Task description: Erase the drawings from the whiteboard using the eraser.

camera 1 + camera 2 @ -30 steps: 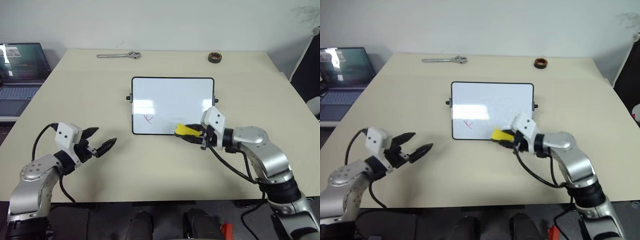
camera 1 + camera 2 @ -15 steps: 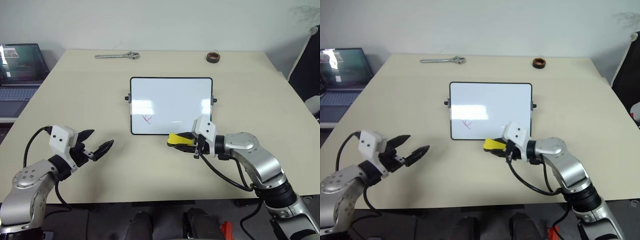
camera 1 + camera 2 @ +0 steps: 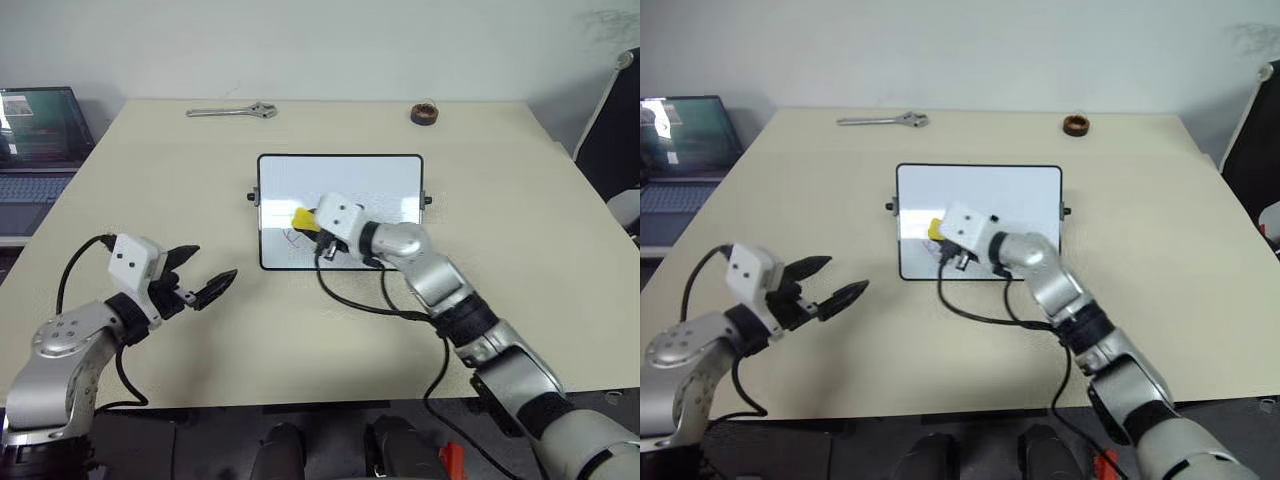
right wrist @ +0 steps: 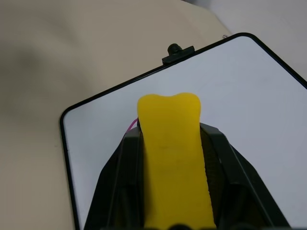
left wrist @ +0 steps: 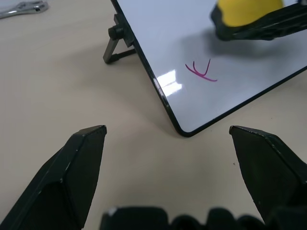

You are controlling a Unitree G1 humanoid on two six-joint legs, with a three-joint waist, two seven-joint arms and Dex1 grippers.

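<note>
Right end effector (image 3: 312,226) is clenched on the yellow eraser (image 3: 305,219), held over the left part of the whiteboard (image 3: 370,180) on the table (image 3: 500,200), just by the red drawing (image 5: 202,72), which it partly hides from above, while the left end effector (image 3: 203,276) hangs wide apart, holding nothing.

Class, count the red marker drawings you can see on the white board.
1: a thin red squiggle near the black-framed white board's lower left corner, beside the yellow eraser. More may be hidden.

Left claw (image 3: 205,287) spread, right claw (image 3: 318,229) clamped.
</note>
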